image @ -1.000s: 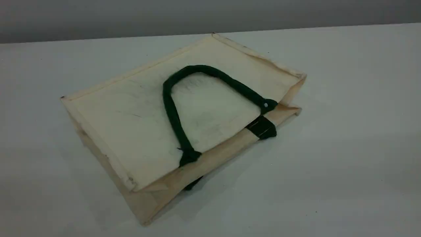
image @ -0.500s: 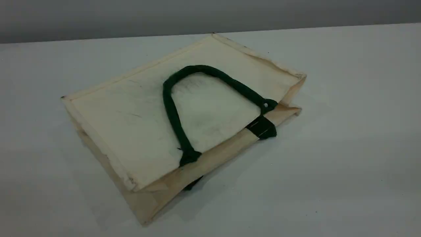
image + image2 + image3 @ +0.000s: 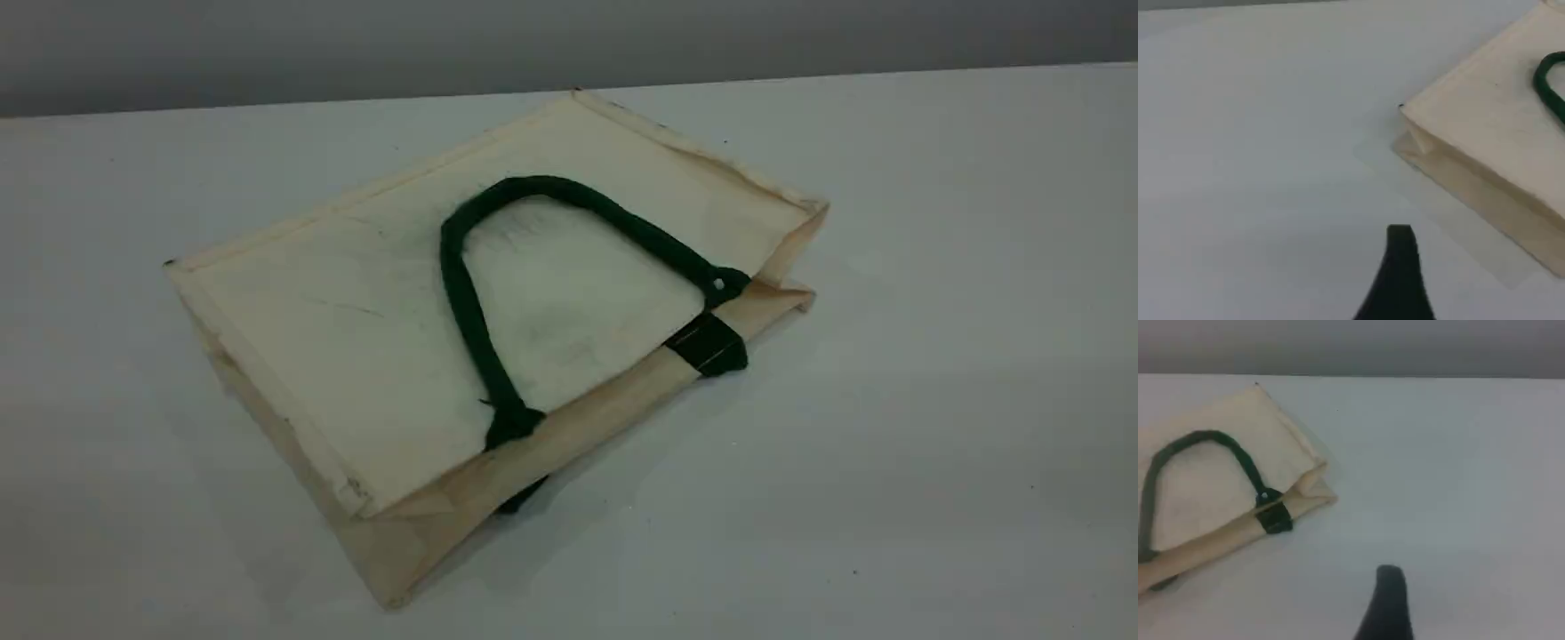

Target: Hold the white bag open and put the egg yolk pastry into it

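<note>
The white bag [image 3: 356, 356] lies flat and closed in the middle of the table. One dark green handle [image 3: 462, 293] is folded back over its top face. The mouth edge faces the near right. In the left wrist view the bag's corner [image 3: 1485, 133] lies up and to the right of my left fingertip [image 3: 1401, 267], well apart from it. In the right wrist view the bag [image 3: 1205, 480] and its handle [image 3: 1238, 453] lie to the left of my right fingertip [image 3: 1388, 593], also apart. Nothing sits at either fingertip. The egg yolk pastry is out of view. Neither arm shows in the scene view.
The bag rests on a pale grey table [image 3: 933, 400]. Bare tabletop surrounds it on all sides. The table's far edge [image 3: 889, 76] meets a grey wall.
</note>
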